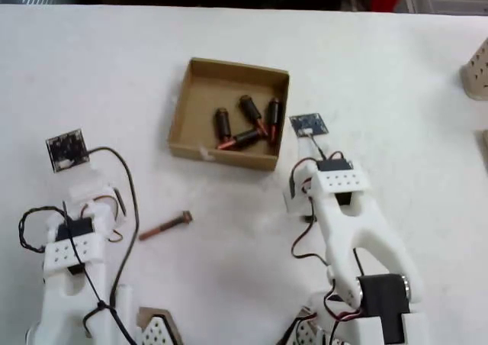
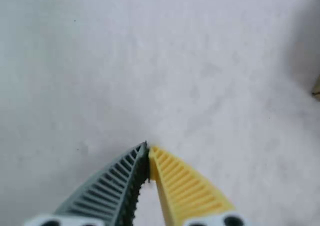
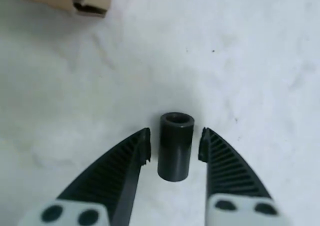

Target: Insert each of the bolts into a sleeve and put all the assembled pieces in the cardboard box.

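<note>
1. Progress looks well past halfway: four assembled pieces (image 1: 242, 138), each a bolt pushed into a sleeve, lie together inside the cardboard box (image 1: 183, 112).
2. One loose bolt (image 1: 164, 225) lies flat on the worktop (image 1: 396, 93) with no sleeve on it. It is between the two arms, off to the side of the left jaws and nearer the left arm, and apart from both.
3. One loose sleeve (image 3: 175, 146), a short black tube, sits in the gap between the right jaws, with its open end facing away from them. I cannot tell whether it stands upright or lies on its side.
4. The right jaws are spread just wider than the sleeve, one tip on either side. A sliver of worktop shows between each tip and the tube, so they flank it without gripping and hold nothing. A corner of the box shows well ahead of the tips.
5. The left jaws are pressed together tip to tip and hold nothing, with bare worktop in front of them.
6. What seems left is one last pairing: close on the sleeve, take up the bolt, push the bolt in, and drop that fifth piece into the box.
</note>
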Motion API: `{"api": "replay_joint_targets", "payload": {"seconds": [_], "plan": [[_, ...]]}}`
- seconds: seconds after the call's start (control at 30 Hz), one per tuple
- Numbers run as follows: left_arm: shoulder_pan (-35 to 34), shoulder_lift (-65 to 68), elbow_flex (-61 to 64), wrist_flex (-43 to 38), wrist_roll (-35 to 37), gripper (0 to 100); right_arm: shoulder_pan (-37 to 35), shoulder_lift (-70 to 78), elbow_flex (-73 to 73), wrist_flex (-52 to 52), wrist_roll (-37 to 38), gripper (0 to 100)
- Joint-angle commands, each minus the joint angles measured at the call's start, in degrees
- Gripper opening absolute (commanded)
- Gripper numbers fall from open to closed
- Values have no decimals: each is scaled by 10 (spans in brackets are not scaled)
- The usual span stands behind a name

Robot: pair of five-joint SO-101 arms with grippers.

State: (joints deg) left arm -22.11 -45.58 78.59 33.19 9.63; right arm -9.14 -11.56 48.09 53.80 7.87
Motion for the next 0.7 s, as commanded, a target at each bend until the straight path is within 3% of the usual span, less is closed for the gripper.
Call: {"api": "replay_joint_targets", "payload": {"seconds": [0.0,0.2,0.33,0.67], "plan": [[3,0,-17,-11,-4,27,-7,7,4,-15,-6,148],[6,0,-17,-3,-40,27,-7,18,-1,-16,-5,142],[7,-3,-17,9,-44,27,-4,20,-8,-20,-5,16],[77,-4,-50,83,-151,27,-2,15,-6,-29,-6,17]]}}
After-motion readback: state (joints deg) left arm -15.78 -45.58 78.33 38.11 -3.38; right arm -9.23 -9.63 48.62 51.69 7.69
